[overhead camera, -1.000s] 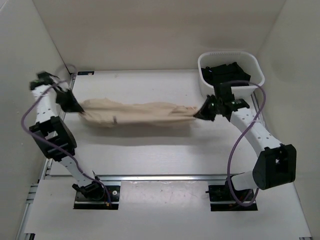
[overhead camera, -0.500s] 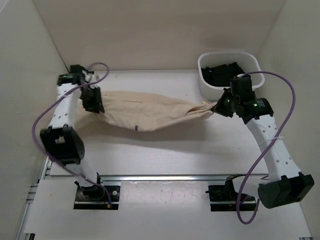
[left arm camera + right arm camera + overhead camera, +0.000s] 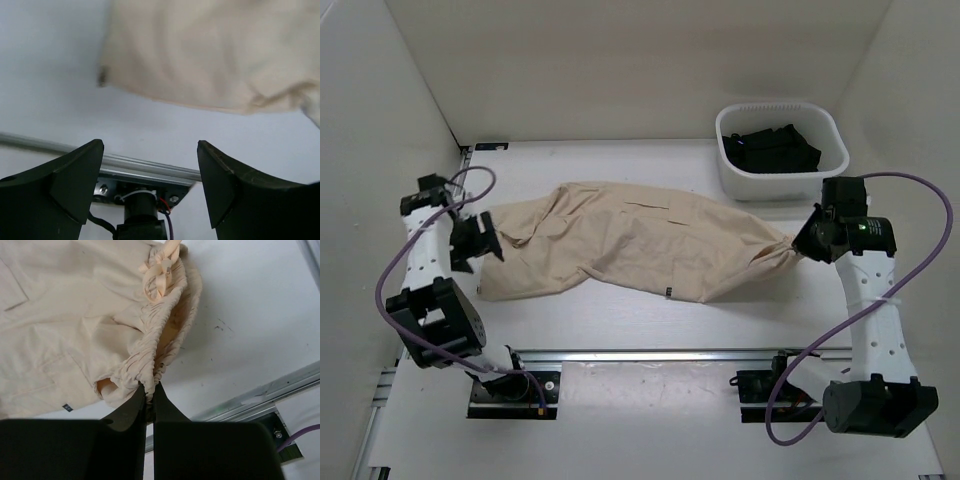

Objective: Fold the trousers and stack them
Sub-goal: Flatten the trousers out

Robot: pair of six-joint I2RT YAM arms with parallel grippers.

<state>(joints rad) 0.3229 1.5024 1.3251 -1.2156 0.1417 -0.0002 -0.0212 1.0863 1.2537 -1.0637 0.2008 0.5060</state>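
Note:
The light beige trousers (image 3: 630, 240) lie spread across the middle of the table, running left to right, with a pocket slit facing up. My right gripper (image 3: 800, 246) is shut on their gathered elastic waistband (image 3: 150, 371) at the right end; the drawstring bow (image 3: 159, 271) shows beyond it. My left gripper (image 3: 483, 243) stands open just off the trousers' left end, with nothing between its fingers (image 3: 75, 172). In the left wrist view the cloth's edge (image 3: 200, 60) lies ahead of the jaws, apart from them.
A white basket (image 3: 728, 170) holding dark folded clothing (image 3: 772, 148) stands at the back right, just behind the right gripper. An aluminium rail (image 3: 660, 355) runs along the table's near edge. White walls close in the left, back and right sides.
The left gripper has opened and let go of the trousers' left end, and moved a little nearer. The right gripper pulled its end to the right and nearer; the cloth now lies spread on the table.

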